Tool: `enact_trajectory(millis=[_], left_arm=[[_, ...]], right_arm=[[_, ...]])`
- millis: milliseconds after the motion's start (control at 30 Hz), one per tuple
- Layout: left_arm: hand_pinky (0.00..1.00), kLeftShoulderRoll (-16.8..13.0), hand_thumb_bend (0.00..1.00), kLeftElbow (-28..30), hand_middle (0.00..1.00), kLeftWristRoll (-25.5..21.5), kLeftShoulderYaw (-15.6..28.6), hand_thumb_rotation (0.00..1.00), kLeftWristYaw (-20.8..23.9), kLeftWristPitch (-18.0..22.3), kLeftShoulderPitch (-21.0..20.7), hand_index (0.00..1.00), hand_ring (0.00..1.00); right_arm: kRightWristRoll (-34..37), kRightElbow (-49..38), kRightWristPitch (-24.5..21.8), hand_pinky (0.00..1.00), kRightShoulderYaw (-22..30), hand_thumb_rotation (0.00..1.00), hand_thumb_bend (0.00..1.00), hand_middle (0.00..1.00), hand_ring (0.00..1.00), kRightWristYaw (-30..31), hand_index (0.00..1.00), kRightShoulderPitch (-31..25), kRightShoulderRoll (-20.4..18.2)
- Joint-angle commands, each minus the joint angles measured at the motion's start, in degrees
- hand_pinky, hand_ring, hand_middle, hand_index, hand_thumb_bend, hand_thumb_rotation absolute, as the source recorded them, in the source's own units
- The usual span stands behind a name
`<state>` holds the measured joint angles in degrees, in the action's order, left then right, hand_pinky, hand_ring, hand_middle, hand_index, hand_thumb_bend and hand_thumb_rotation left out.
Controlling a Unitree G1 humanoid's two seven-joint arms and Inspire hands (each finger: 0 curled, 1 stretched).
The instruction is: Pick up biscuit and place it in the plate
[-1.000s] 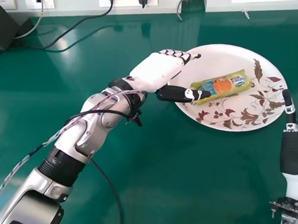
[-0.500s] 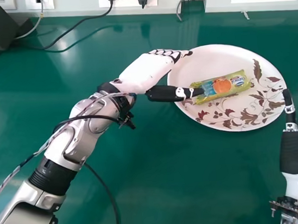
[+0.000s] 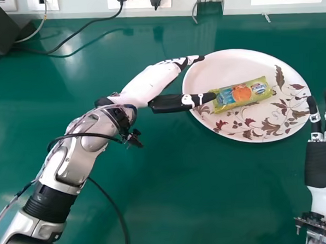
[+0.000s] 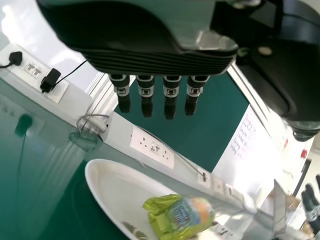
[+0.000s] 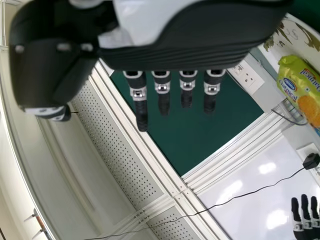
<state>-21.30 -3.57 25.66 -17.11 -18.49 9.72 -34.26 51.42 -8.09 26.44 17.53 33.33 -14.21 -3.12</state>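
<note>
The green tabletop (image 3: 178, 203) supports a leaf-patterned plate (image 3: 231, 66) bearing the biscuit packet (image 3: 254, 91). Left hand (image 3: 150, 83), beside packet, and right hand (image 3: 321, 165) have straight, spread-open fingers.

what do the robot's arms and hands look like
The left arm is silver-grey with rounded segments, a black ribbed section and a black cable looping across it. The left hand has a white shell and black thumb. The right hand has a black palm, white base, black fingers with pale bands and exposed electronics.
</note>
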Motion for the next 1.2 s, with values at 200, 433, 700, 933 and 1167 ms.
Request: enact_trajectory(millis=[200, 433, 700, 933, 1167], left_arm=[[1.0, 0.5, 1.0, 1.1, 1.0, -6.5, 3.4, 0.8, 0.1, 2.1, 3.5, 1.0, 1.0], [1.0, 1.5, 1.0, 0.2, 1.0, -10.1, 5.7, 0.8, 1.4, 4.2, 5.4, 1.0, 1.0], [1.0, 2.9, 1.0, 0.2, 1.0, -15.0, 8.0, 0.82, 1.0, 4.9, 7.2, 1.0, 1.0], [1.0, 6.5, 1.0, 0.6, 1.0, -24.4, 11.2, 0.8, 0.3, 3.1, 9.8, 1.0, 1.0], [1.0, 8.9, 1.0, 1.5, 1.0, -30.8, 14.3, 0.8, -0.1, 2.8, 12.3, 1.0, 1.0]], right_arm=[[0.3, 3.7, -0.6, 0.92, 1.5, 0.0, 0.7, 0.99, 1.0, 0.7, 0.86, -0.6, -2.3], [0.5, 3.1, -1.2, 0.92, 1.3, 0.0, 0.7, 0.99, 1.0, 0.4, 0.86, -0.9, -2.4], [0.3, 3.4, -1.4, 0.94, 1.4, 0.0, 0.7, 1.0, 1.0, 0.4, 0.88, -0.3, -2.4], [0.9, 3.8, -2.0, 0.94, 1.8, 0.0, 0.71, 1.0, 0.99, 0.9, 0.87, 0.1, -2.2], [1.3, 2.9, -3.3, 0.96, 2.0, 0.0, 0.67, 0.97, 0.97, 0.7, 0.88, -0.5, -2.1]])
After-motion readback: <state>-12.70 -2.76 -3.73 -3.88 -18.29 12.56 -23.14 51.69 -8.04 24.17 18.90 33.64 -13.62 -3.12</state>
